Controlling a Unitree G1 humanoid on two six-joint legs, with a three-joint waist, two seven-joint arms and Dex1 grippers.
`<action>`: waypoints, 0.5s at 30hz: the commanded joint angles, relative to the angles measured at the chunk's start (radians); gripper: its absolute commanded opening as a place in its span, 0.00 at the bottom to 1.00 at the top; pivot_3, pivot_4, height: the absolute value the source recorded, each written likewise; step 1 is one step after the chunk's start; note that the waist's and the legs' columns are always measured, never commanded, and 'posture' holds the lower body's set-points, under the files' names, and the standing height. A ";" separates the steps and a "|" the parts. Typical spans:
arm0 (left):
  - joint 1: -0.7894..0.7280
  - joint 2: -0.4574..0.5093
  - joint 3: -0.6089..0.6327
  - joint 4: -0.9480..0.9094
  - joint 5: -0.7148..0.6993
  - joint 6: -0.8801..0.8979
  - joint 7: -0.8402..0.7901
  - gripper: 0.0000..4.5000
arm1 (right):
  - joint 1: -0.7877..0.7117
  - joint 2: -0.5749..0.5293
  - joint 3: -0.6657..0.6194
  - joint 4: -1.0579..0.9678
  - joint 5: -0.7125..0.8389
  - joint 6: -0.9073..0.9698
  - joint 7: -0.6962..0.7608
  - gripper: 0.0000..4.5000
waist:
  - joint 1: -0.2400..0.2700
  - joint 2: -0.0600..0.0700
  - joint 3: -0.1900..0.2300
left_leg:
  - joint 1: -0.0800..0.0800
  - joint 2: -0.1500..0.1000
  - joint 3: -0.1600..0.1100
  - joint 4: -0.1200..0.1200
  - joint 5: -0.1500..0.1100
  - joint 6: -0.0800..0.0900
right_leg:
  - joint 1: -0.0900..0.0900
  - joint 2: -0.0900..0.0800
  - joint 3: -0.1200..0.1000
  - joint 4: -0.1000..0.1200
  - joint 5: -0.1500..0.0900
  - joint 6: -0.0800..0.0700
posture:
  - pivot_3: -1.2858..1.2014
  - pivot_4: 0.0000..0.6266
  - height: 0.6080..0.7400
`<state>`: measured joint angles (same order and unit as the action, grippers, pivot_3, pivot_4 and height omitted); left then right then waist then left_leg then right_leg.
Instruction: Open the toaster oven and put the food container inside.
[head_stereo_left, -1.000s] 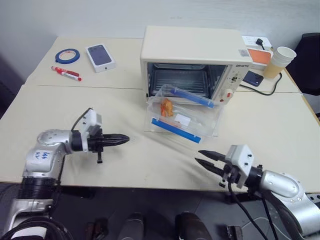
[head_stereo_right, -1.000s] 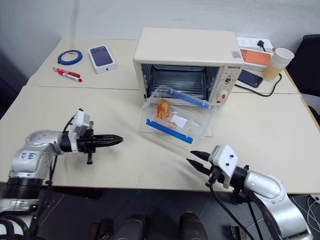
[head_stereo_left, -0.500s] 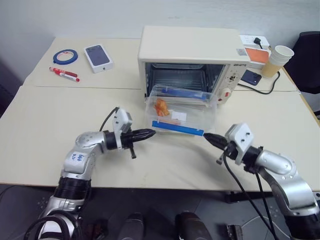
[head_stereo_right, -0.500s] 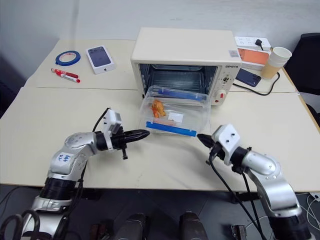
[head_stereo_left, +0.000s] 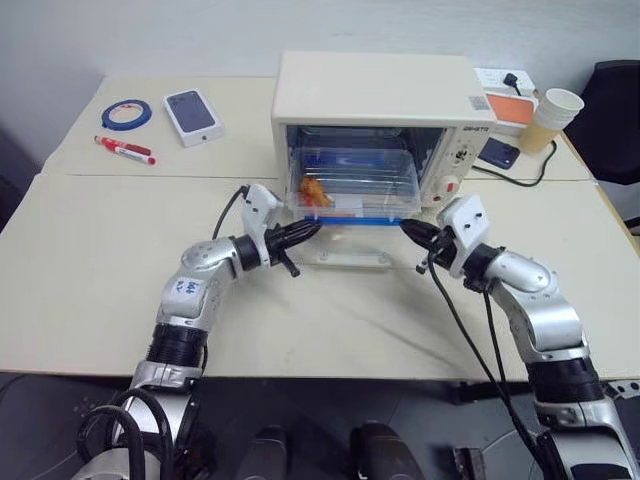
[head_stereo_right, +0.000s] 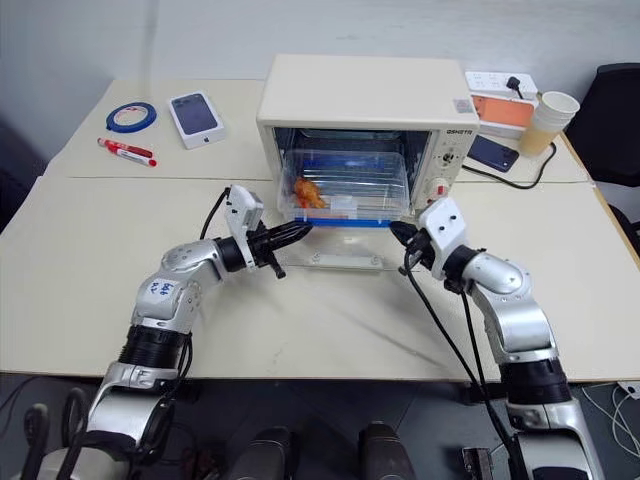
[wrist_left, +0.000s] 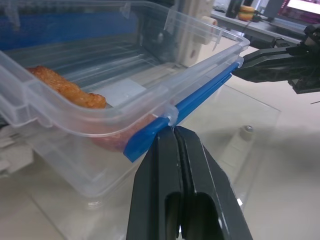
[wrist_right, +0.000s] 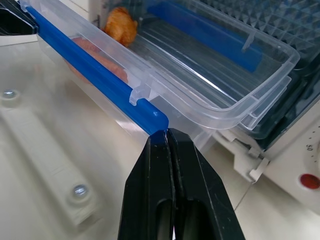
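One toaster oven (head_stereo_left: 375, 100) (door down); one food container (head_stereo_left: 352, 182) at its mouth; two tools, left tool (head_stereo_left: 308, 229) and right tool (head_stereo_left: 408, 231), both clenched, empty, tips against its blue clip (wrist_left: 180, 107).

The room was evenly and softly lit from overhead, and the pale surface (head_stereo_left: 90, 260) looked bright without harsh glare. Only faint, soft shadows lay under the arms. The head views were sharp throughout. In the wrist views, the container (wrist_left: 115, 95) caught small white highlights along its clear rim, and the background behind it was blurred.
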<state>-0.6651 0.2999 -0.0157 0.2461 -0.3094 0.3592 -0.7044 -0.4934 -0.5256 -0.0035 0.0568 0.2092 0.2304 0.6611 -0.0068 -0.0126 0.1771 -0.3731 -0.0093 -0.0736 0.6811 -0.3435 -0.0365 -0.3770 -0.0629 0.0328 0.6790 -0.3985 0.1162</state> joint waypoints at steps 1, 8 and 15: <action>-0.063 -0.033 0.024 0.070 0.022 -0.076 0.046 0.00 | -0.075 0.023 -0.012 0.075 -0.022 -0.073 -0.020 0.01 | 0.000 0.000 0.000 | 0.000 0.000 0.000 0.000 0.000 0.000 | 0.000 0.000 0.000 0.000 0.000 0.000 | 0.52 0.24 1.00; -0.201 -0.100 0.056 0.309 0.081 -0.269 0.161 0.00 | -0.223 0.073 -0.015 0.278 -0.072 -0.186 -0.066 0.01 | -0.020 0.000 0.000 | 0.000 0.000 0.001 0.001 0.000 0.000 | -0.002 0.000 0.000 0.001 0.000 0.000 | 0.52 0.24 1.00; -0.307 -0.140 0.098 0.487 0.092 -0.383 0.229 0.00 | -0.375 0.115 -0.024 0.495 -0.102 -0.281 -0.104 0.01 | -0.028 0.000 0.000 | -0.001 0.000 0.001 0.000 0.000 0.000 | -0.003 -0.001 0.000 0.002 0.000 0.000 | 0.52 0.24 1.00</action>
<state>-0.9392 0.1663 0.0634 0.7181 -0.2264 0.0169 -0.4924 -0.8223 -0.4127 -0.0053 0.5195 0.1135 -0.0059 0.5833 -0.0352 -0.0126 0.1771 -0.3746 -0.0093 -0.0721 0.6809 -0.3434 -0.0368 -0.3803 -0.0637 0.0327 0.6807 -0.3984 0.1162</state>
